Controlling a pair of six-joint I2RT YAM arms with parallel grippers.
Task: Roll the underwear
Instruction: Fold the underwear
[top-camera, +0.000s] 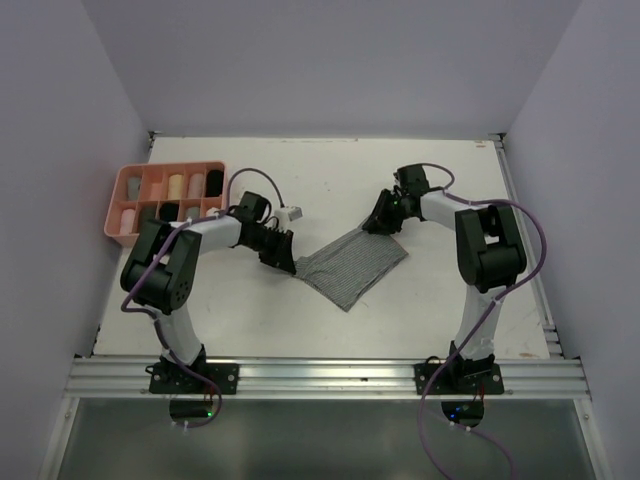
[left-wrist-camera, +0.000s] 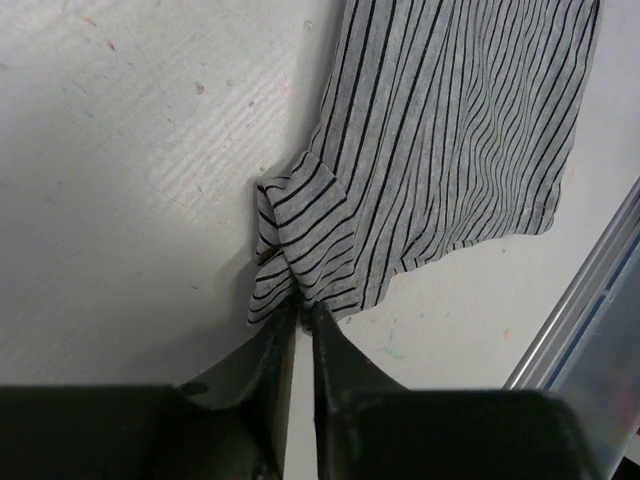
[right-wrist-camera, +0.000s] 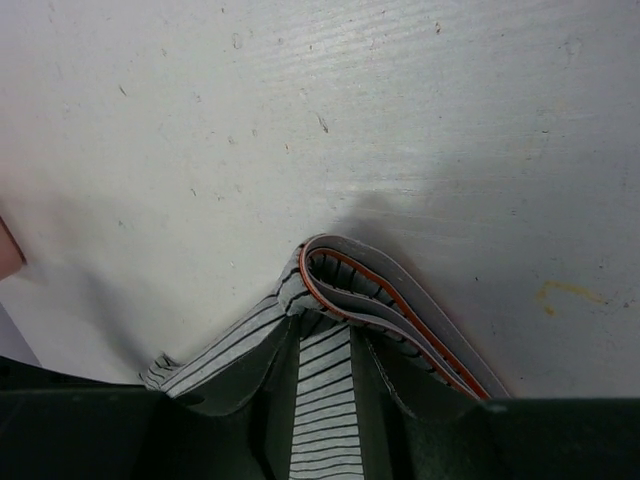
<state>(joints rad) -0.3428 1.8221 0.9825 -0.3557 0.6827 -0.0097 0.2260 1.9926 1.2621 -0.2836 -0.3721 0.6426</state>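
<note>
A grey striped underwear (top-camera: 352, 266) lies spread on the white table between the arms. My left gripper (top-camera: 281, 258) is shut on its left corner, which bunches at the fingertips in the left wrist view (left-wrist-camera: 300, 305); the cloth (left-wrist-camera: 450, 130) stretches away beyond. My right gripper (top-camera: 385, 222) is part open at the far right edge. The right wrist view shows the striped cloth (right-wrist-camera: 325, 390) between the fingers and the grey waistband with an orange line (right-wrist-camera: 400, 300) folded over beside my right gripper (right-wrist-camera: 322, 318).
A pink plastic tray (top-camera: 130, 190) with compartments holding rolled garments stands at the back left. An aluminium rail (top-camera: 320, 375) runs along the near table edge, also in the left wrist view (left-wrist-camera: 580, 300). White walls enclose the table.
</note>
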